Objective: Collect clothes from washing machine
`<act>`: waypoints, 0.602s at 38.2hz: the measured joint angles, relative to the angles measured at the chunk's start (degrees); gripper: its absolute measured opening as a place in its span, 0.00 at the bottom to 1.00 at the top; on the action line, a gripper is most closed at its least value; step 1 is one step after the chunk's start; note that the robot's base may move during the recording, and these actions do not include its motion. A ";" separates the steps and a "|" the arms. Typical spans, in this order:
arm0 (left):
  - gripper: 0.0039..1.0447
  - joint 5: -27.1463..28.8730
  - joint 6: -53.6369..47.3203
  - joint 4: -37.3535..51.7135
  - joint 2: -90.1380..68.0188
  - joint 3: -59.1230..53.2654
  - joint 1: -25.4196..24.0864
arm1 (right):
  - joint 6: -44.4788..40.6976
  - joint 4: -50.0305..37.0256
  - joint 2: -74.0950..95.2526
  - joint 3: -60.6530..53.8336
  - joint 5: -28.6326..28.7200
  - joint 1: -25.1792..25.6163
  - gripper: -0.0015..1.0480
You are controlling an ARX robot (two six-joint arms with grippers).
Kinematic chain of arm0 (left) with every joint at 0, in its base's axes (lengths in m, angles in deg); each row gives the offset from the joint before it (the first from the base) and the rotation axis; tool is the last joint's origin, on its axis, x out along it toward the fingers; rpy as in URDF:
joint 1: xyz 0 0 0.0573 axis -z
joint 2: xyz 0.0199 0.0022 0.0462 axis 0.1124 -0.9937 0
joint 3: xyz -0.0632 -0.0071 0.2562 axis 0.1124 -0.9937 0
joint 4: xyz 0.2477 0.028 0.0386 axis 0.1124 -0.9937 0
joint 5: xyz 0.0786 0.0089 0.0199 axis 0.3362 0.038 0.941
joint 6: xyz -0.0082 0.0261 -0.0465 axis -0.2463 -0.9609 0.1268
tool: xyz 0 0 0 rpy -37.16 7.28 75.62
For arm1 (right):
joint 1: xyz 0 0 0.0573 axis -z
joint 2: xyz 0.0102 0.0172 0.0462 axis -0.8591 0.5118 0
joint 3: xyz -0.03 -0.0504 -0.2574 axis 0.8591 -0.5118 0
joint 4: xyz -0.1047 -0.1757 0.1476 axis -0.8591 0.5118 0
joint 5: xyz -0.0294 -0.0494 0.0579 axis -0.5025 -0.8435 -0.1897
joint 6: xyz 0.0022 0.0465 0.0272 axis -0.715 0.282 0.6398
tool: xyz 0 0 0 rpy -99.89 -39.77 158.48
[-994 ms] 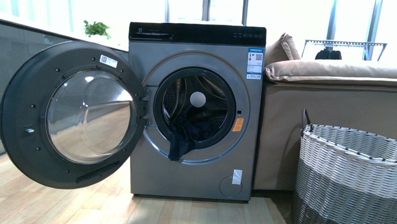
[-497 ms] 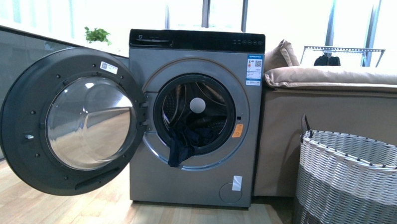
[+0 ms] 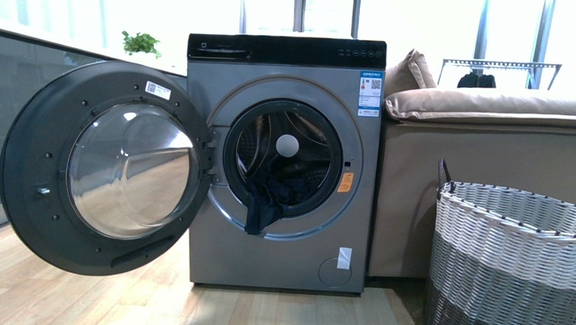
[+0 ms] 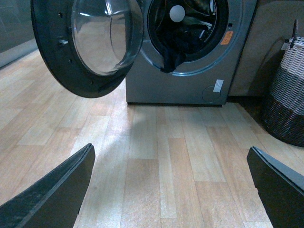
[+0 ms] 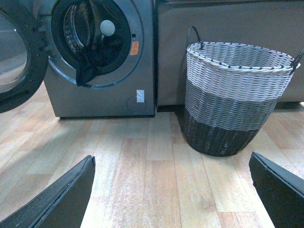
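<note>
Only our front view shifts slightly versus half a second ago; the navy clothes [image 3: 263,205] still sag out of the open washing machine [image 3: 267,263], and with left gripper [image 4: 171,148] and right gripper [image 5: 172,156] spread wide, empty and well short, we judge collecting not started.

The clothes [image 3: 263,205] lie in the washing machine [image 3: 281,263], door [image 3: 34,197] swung left, basket [image 3: 509,264] to its right.
</note>
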 joint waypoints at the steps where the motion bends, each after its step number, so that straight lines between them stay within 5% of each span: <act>1: 0.94 0.00 0.00 0.00 0.00 0.00 0.00 | 0.00 0.00 0.00 0.00 0.00 0.00 0.92; 23: 0.94 0.00 0.00 0.00 0.02 0.00 0.00 | 0.00 0.00 0.00 0.00 -0.17 0.00 0.92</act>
